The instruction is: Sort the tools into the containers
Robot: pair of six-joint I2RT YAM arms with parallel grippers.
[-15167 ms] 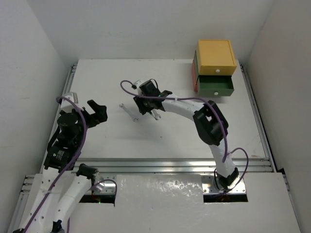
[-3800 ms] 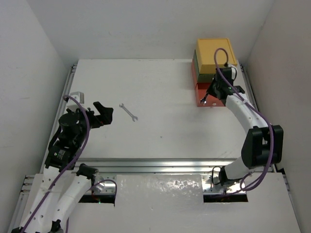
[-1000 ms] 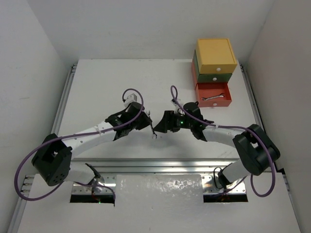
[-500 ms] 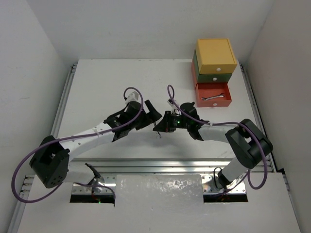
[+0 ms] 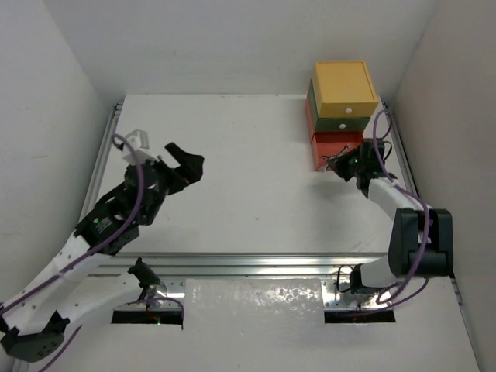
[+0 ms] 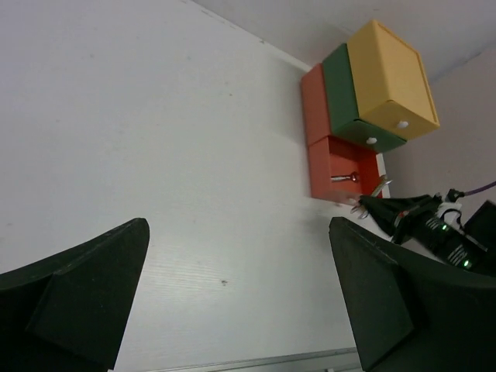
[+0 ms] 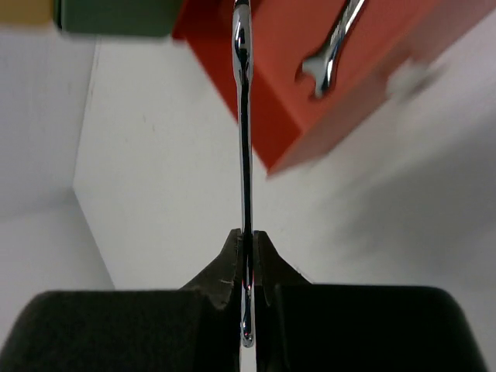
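My right gripper is shut on a thin silver wrench, which sticks out straight ahead with its tip over the front edge of the red-orange drawer. A second silver wrench lies inside that drawer. In the top view the right gripper hovers at the front of the pulled-out red drawer, under the green drawer and yellow drawer. My left gripper stands open and empty over the left of the table, its fingers spread wide.
The white table has metal rails on its left, right and near edges. White walls close in on three sides. The left wrist view shows the drawer stack far off, and the right gripper next to it.
The two grippers met mid-table, where the wrench passed from left to right. The left gripper opened and drew back to the left. The right one carried the wrench to the red drawer.
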